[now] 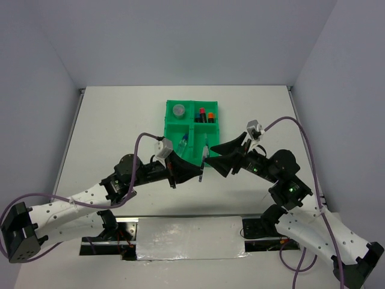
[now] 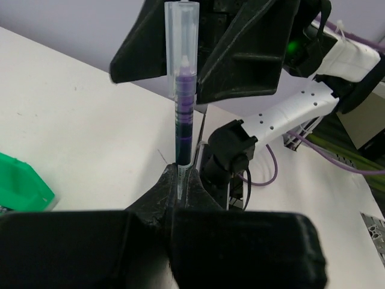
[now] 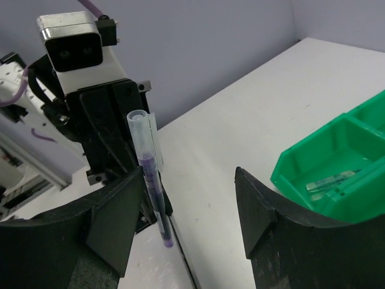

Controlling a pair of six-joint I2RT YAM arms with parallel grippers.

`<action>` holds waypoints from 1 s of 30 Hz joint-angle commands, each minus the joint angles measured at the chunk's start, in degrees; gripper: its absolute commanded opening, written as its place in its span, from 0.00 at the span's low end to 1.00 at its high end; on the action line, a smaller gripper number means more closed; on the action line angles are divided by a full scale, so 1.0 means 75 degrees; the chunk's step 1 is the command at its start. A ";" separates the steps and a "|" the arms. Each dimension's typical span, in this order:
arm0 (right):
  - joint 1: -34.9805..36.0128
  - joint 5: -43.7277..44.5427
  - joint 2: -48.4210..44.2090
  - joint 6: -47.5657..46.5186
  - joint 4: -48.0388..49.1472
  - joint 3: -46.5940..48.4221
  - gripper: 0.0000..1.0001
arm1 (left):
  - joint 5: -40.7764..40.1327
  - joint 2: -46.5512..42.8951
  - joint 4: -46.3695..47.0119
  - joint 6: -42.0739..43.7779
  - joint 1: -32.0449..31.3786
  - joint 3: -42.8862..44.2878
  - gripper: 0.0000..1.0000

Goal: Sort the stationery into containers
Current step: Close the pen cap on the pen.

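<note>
Off the near rim of the green tray (image 1: 167, 123), which holds a grey disc (image 1: 178, 110), red-capped markers (image 1: 206, 114) and a bottle (image 1: 183, 143), the left gripper (image 2: 177, 180) clamps a thin pen (image 2: 183, 102) between the spread fingers (image 3: 114, 217) of the right gripper (image 3: 189, 198), above the white table (image 1: 120, 120).

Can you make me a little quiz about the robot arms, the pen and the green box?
1. True or false: the left gripper is shut on the thin clear-capped pen with purple ink.
2. Pick one. The right gripper is: A) shut on the pen, B) open, with a finger on each side of the pen, C) shut with nothing in it.
3. Fill the gap: the round grey disc lies in the far-____ compartment of the bright green four-compartment plastic tray.

Key: 1 true; 2 B; 3 left.
</note>
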 commanded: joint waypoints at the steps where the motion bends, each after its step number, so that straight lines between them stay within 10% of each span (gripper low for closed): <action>1: -0.0018 -0.0624 0.0298 -0.0034 0.0233 0.0200 0.69 | 0.0334 0.0112 0.0552 0.0005 -0.0200 0.0060 0.00; 19: -0.0007 -0.1459 0.0251 0.0599 0.1149 -0.0422 0.54 | -0.0276 0.0264 0.0481 0.0146 -0.0318 0.0388 0.00; 27: -0.0007 -0.1541 0.0368 0.0716 0.1279 -0.0387 0.00 | -0.0123 0.0522 0.0645 0.0029 -0.0306 0.0564 0.00; 30: -0.0007 -0.1436 0.0356 0.0822 0.1430 -0.0457 0.00 | 0.0052 0.0662 0.0517 0.0052 -0.0329 0.0728 0.08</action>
